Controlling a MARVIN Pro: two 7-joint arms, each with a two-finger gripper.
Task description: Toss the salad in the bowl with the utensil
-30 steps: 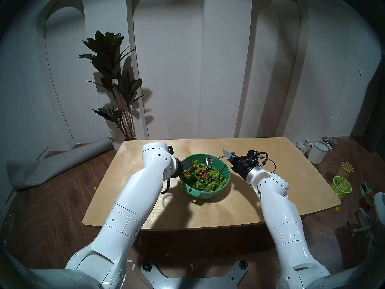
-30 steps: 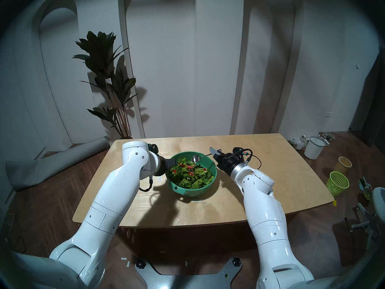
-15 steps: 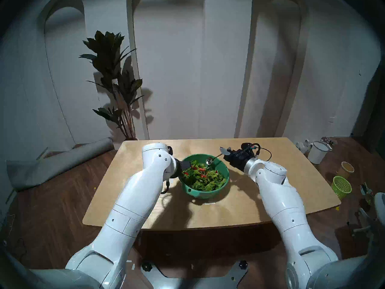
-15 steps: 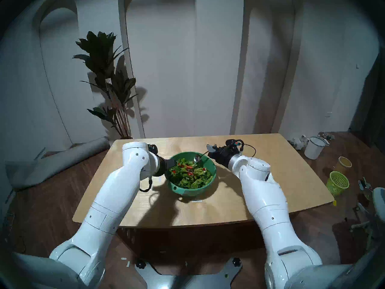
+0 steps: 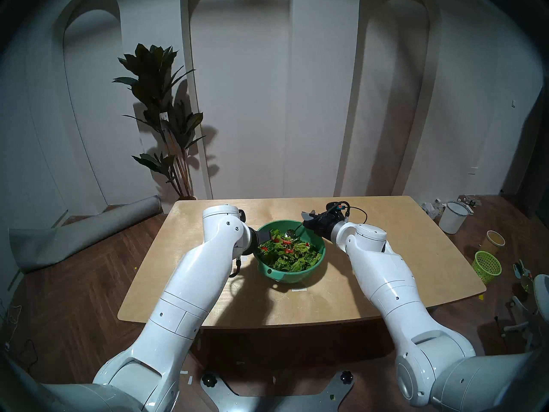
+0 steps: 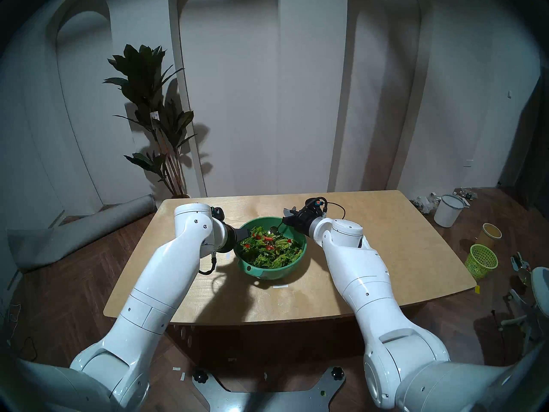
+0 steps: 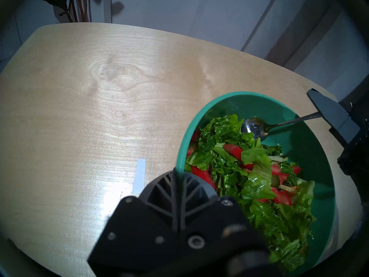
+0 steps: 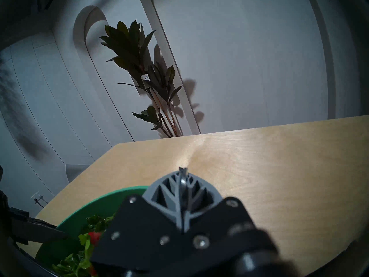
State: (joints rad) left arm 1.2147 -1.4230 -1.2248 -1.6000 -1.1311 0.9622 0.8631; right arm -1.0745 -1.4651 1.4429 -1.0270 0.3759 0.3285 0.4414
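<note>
On the table (image 5: 386, 253), head views: the bowl (image 5: 300, 276) stands mid-table, tilted; the salad (image 5: 289, 255) fills it.
Left of the bowl, head views: left gripper (image 5: 265, 235) is clamped on the bowl's left rim.
Right of the bowl, head views: right gripper (image 5: 307, 219) sits over the far right rim, closed on the handle of the spoon (image 5: 289, 233); the spoon's round end lies at the far edge of the salad.
Left wrist view: left gripper (image 7: 178, 177) has its jaws together on the bowl (image 7: 299, 142) rim, one finger outside, one inside beside the salad (image 7: 253, 182). The spoon (image 7: 252, 127) touches the leaves on the bowl's far side; contact depth is hard to judge. A tape strip (image 7: 139, 173) lies just outside the bowl.
Right wrist view: right gripper (image 8: 182, 180) is pressed shut on the spoon (image 8: 183, 177) handle, whose tip sticks out past the fingertips. Bowl (image 8: 103, 202) and salad (image 8: 89, 238) show below left.
</note>
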